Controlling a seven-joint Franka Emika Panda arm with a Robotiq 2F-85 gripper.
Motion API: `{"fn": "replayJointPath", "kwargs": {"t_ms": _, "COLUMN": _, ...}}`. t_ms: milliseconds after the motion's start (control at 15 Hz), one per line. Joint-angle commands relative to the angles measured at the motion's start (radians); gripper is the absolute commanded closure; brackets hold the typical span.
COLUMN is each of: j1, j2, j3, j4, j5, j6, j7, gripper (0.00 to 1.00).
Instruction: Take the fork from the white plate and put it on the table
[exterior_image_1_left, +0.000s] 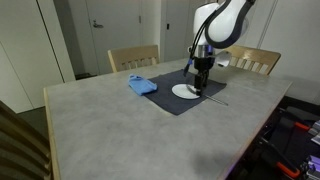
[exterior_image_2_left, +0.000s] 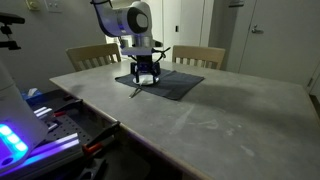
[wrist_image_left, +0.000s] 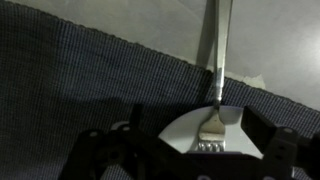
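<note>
A silver fork lies with its tines on a small white plate, and its handle runs out over a dark placemat. In an exterior view the plate sits on the mat and the fork handle sticks out toward the table's edge. My gripper is low over the plate, open, with one finger on each side of the fork's head. It also shows in both exterior views. The plate is mostly visible in the exterior view that shows the fork handle.
A blue cloth lies on the mat's corner next to the plate. The grey table has wooden chairs at its far side. A bench with lit gear stands beside the table.
</note>
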Motion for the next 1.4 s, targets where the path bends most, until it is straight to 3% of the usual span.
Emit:
{"fn": "replayJointPath", "kwargs": {"t_ms": 0, "j1": -0.027, "j2": 0.004, "j3": 0.024, "j4": -0.006, "j5": 0.028, "j6": 0.004, "j7": -0.036, "gripper": 0.00}}
{"fn": "replayJointPath", "kwargs": {"t_ms": 733, "j1": -0.100, "j2": 0.040, "j3": 0.082, "j4": 0.017, "j5": 0.126, "j6": -0.020, "j7": -0.184, "gripper": 0.00}}
{"fn": "replayJointPath", "kwargs": {"t_ms": 1333, "j1": -0.083, "j2": 0.027, "j3": 0.082, "j4": -0.010, "j5": 0.105, "j6": -0.017, "j7": -0.189, "gripper": 0.00}}
